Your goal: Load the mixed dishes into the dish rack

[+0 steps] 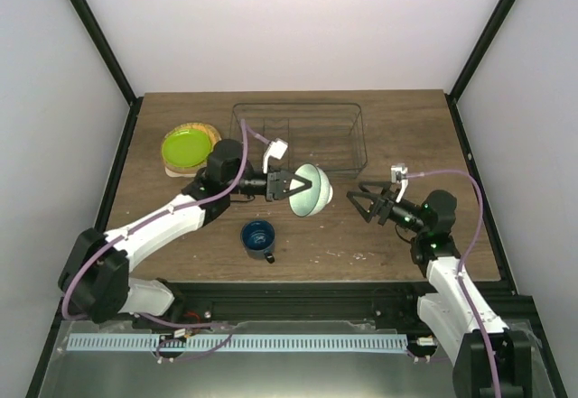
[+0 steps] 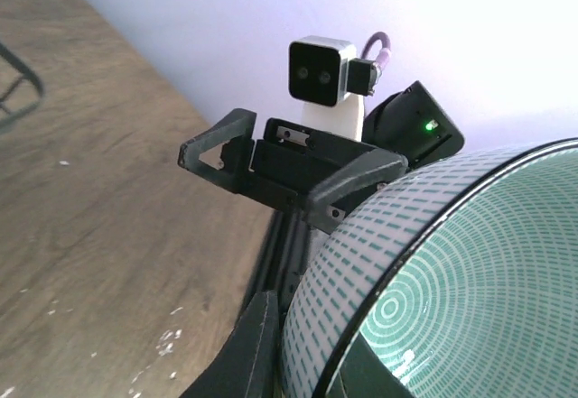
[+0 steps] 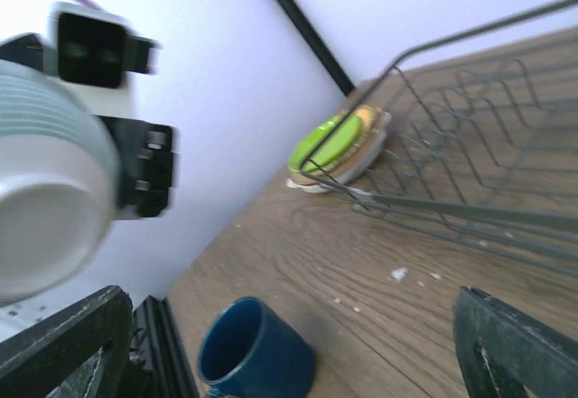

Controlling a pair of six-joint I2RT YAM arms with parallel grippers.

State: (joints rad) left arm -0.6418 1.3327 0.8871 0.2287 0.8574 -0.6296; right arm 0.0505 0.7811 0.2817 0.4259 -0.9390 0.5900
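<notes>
My L claw (image 1: 291,184) is clamped on the rim of the pale mint bowl (image 1: 312,190), w/ one finger inside and one outside. The bowl's up off the surface (image 1: 343,240), tipped on its side w/ its mouth facing L. It hangs just in front of the near wall of the dish rack (image 1: 298,106), abt mid-length. That wall stands btwn the bowl and the wire dividers inside.

My R claw (image 1: 356,197) is spread wide and holds nothing. It points at the bowl's foot from the R, near it but not touching.

The small dark blue mug (image 1: 258,236) stands upright on the surface, on the near side of the bowl and a bit L, w/ its handle twd the near edge. My L forearm runs over the surface btwn the mug and the plates.

The plates are stacked just beside the rack's L end. The lime-green plate (image 1: 187,146) is on top, w/ the tan woven-look plate (image 1: 213,133) peeking out at its far edge. A paler plate (image 1: 173,171) lies at the bottom; I can't read its pattern.
</notes>
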